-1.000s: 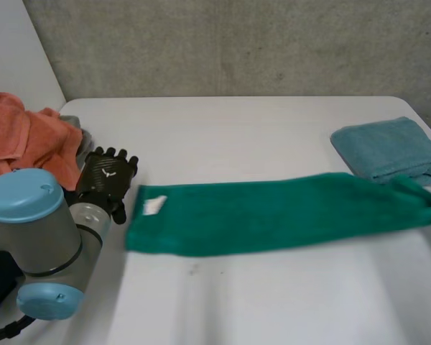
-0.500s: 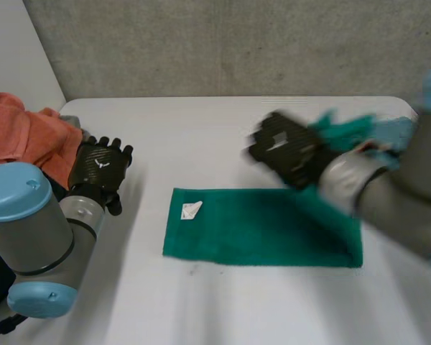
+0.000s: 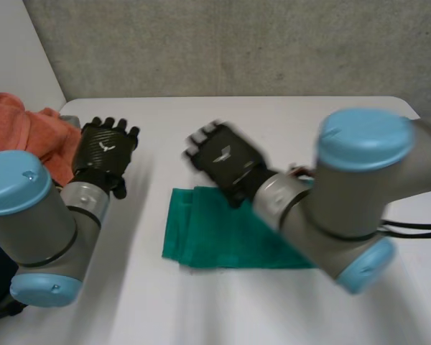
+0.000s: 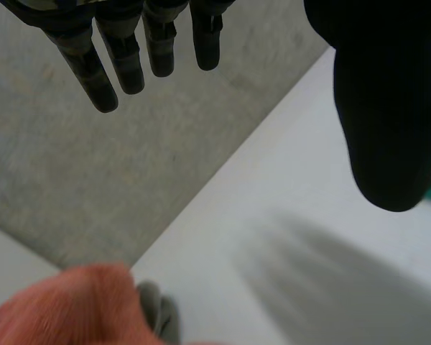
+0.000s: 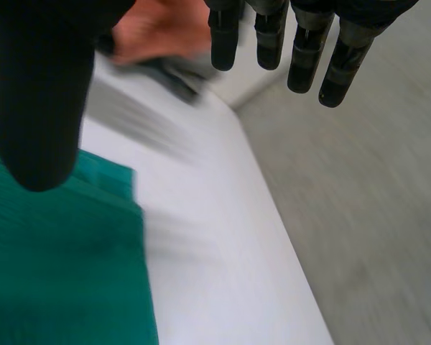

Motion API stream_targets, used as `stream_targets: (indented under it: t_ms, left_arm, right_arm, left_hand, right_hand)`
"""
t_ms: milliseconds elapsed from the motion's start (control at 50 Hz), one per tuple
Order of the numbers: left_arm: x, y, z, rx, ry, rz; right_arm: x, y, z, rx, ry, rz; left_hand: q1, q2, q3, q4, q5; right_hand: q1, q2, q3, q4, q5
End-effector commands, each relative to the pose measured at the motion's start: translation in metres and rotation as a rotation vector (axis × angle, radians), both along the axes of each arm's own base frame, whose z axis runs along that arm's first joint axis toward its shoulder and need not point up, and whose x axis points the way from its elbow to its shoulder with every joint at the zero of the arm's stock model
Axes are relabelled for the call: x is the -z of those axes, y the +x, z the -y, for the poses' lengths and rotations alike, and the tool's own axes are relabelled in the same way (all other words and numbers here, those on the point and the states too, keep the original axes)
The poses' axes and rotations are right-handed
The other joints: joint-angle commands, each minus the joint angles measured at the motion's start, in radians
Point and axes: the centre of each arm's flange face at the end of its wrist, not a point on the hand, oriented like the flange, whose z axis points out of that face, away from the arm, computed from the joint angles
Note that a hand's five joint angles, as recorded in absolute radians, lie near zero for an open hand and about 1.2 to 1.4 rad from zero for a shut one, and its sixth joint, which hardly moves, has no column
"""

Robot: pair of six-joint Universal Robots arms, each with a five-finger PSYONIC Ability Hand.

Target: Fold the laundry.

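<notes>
Towel – green – lies flat near the middle of the white table, with more than one layer showing along the end nearer the left arm. Its other end is hidden under the right arm, which reaches across it.

The right hand is over the towel's far edge. In its wrist view the fingers are straight and the thumb is spread well away from them; nothing is in its grasp, and the green towel lies below the thumb.

The left hand is well apart from the towel, just beside an orange pile at the table's edge. Its fingers are straight too, thumb held wide – empty. Under it the wrist view shows the orange pile with a grey cloth against it.
</notes>
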Motion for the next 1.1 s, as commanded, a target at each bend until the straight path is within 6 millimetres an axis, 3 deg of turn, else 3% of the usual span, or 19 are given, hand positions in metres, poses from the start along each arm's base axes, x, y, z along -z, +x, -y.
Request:
stream_targets:
  t_ms: [20, 120, 220, 320, 360, 420, 480, 640, 700, 720, 760, 840, 920, 1020, 1040, 1060, 1100]
  left_arm:
    - [-0.008, -0.046, -0.035, 0.172, 0.013, -0.113]
    - [0.013, -0.077, -0.048, 0.316, 0.086, -0.152]
    - [0.046, -0.099, -0.05, 0.355, 0.158, -0.105]
    - [0.07, -0.095, -0.042, 0.272, 0.211, -0.008]
    - [0.074, -0.093, -0.041, 0.244, 0.219, 0.026]
    - [0.08, -0.087, -0.042, 0.216, 0.227, 0.066]
    - [0.078, -0.08, -0.039, 0.194, 0.234, 0.071]
    - [0.027, -0.068, -0.049, 0.181, 0.149, 0.006]
    - [0.006, -0.058, -0.049, 0.16, 0.11, -0.02]
    - [0.002, -0.054, -0.047, 0.147, 0.102, -0.025]
    - [-0.01, -0.042, -0.041, 0.108, 0.079, -0.043]
    - [-0.024, -0.03, -0.037, 0.066, 0.048, -0.064]
    - [-0.032, -0.022, -0.035, 0.021, 0.026, -0.077]
    - [-0.036, -0.014, -0.029, -0.024, 0.022, -0.099]
    - [-0.036, -0.014, -0.028, -0.025, 0.022, -0.109]
    - [-0.036, -0.013, -0.027, -0.027, 0.025, -0.12]
    - [-0.039, -0.011, -0.022, -0.036, 0.028, -0.162]
  right_arm:
    - [0.002, -0.075, 0.027, 0.291, 0.27, 0.095]
    - [0.045, -0.121, 0.029, 0.413, 0.388, -0.006]
    - [0.069, -0.134, 0.023, 0.409, 0.388, -0.046]
    - [0.085, -0.142, 0.02, 0.422, 0.395, -0.063]
    - [0.092, -0.145, 0.024, 0.437, 0.388, -0.056]
    - [0.097, -0.146, 0.027, 0.438, 0.387, -0.05]
    - [0.097, -0.147, 0.029, 0.45, 0.375, -0.053]
    - [0.083, -0.143, 0.037, 0.424, 0.283, -0.105]
    - [0.066, -0.137, 0.044, 0.397, 0.169, -0.187]
    - [0.06, -0.133, 0.044, 0.385, 0.135, -0.212]
    - [0.037, -0.102, 0.026, 0.282, 0.023, -0.268]
    - [0.019, -0.034, -0.029, 0.019, -0.123, -0.32]
    - [0.033, 0.008, -0.07, -0.176, -0.174, -0.356]
    - [0.065, 0.032, -0.088, -0.319, -0.149, -0.367]
    - [0.069, 0.035, -0.088, -0.329, -0.143, -0.364]
    - [0.075, 0.038, -0.085, -0.332, -0.128, -0.352]
    - [0.073, 0.04, -0.082, -0.312, -0.112, -0.313]
  left_hand:
    - [-0.021, -0.026, -0.035, -0.027, -0.049]
    - [-0.021, -0.025, -0.034, -0.027, -0.048]
    - [-0.012, -0.017, -0.025, -0.018, -0.039]
    - [-0.012, -0.017, -0.025, -0.018, -0.039]
    - [-0.015, -0.02, -0.028, -0.021, -0.042]
    - [-0.012, -0.017, -0.025, -0.018, -0.039]
    - [-0.012, -0.017, -0.025, -0.018, -0.039]
    - [-0.018, -0.023, -0.031, -0.024, -0.045]
    - [-0.018, -0.023, -0.031, -0.024, -0.045]
    - [-0.018, -0.023, -0.031, -0.024, -0.045]
    - [-0.021, -0.026, -0.035, -0.027, -0.049]
    - [-0.021, -0.026, -0.035, -0.027, -0.049]
    - [-0.021, -0.026, -0.035, -0.027, -0.049]
    - [-0.021, -0.026, -0.035, -0.027, -0.049]
    - [-0.021, -0.026, -0.035, -0.027, -0.049]
    - [-0.021, -0.026, -0.035, -0.027, -0.049]
    - [-0.021, -0.026, -0.035, -0.027, -0.049]
  right_hand:
    - [-0.022, -0.044, -0.033, -0.056, -0.068]
    - [-0.022, -0.044, -0.033, -0.056, -0.068]
    - [-0.012, -0.034, -0.023, -0.046, -0.058]
    - [0.158, 0.136, 0.147, 0.124, 0.112]
    - [0.392, 0.37, 0.381, 0.358, 0.346]
    - [0.549, 0.526, 0.537, 0.515, 0.503]
    - [1.19, 1.168, 1.179, 1.156, 1.144]
    - [1.2, 1.178, 1.189, 1.166, 1.154]
    - [1.2, 1.178, 1.189, 1.166, 1.154]
    - [1.2, 1.178, 1.189, 1.166, 1.154]
    - [1.2, 1.178, 1.189, 1.166, 1.154]
    - [1.2, 1.178, 1.189, 1.166, 1.154]
    - [1.2, 1.178, 1.189, 1.166, 1.154]
    - [1.2, 1.178, 1.189, 1.166, 1.154]
    - [1.14, 1.118, 1.129, 1.106, 1.094]
    - [0.759, 0.736, 0.747, 0.724, 0.713]
    - [0.273, 0.251, 0.262, 0.239, 0.227]
